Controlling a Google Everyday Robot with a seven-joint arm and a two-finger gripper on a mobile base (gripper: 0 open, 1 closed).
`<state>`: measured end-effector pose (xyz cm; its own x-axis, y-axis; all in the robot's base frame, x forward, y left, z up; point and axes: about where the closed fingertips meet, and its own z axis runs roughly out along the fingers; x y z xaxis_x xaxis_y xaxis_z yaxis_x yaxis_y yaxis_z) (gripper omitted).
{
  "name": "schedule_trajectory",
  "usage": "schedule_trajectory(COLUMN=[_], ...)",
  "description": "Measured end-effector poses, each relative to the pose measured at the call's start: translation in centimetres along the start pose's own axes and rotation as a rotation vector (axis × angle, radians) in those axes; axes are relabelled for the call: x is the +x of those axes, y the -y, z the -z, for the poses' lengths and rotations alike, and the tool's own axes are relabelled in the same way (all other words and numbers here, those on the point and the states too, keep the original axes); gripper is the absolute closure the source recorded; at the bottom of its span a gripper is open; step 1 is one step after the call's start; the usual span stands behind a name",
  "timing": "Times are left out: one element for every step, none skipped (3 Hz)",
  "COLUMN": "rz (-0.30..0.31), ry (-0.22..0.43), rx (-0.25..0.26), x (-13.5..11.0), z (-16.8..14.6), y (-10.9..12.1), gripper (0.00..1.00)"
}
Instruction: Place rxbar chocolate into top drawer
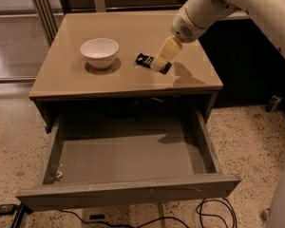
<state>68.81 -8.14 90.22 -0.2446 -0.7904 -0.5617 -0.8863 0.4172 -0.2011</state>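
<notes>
1. rxbar chocolate: black flat wrapper, lying on the table top right of centre. Only its two ends show; the middle is covered by the gripper. Not in the drawer.

2. gripper: cream-coloured, slanting down from 1 o'clock, with its tip over the bar's middle. Contact with the wrapper cannot be told. Whether it is spread or closed cannot be told either.

3. arm: white, entering from 1 o'clock at the upper right corner.

4. white bowl: upright, at 9 o'clock from the bar and apart from it.

5. table: tan top, bearing the bar and the bowl.

6. top drawer: at 6 o'clock from the bar, below the table edge, pulled fully out. Grey bottom, flat front panel.

7. cables: black, on the speckled floor at 5 o'clock, beside the drawer front.
</notes>
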Motion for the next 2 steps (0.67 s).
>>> schedule_trajectory(rz=[-0.043,-0.093], ry=[-0.015,-0.028], rx=[0.024,0.017], x=[0.5,1.7], z=[-2.4,-4.0], y=[1.9,3.6], gripper=[0.0,0.0])
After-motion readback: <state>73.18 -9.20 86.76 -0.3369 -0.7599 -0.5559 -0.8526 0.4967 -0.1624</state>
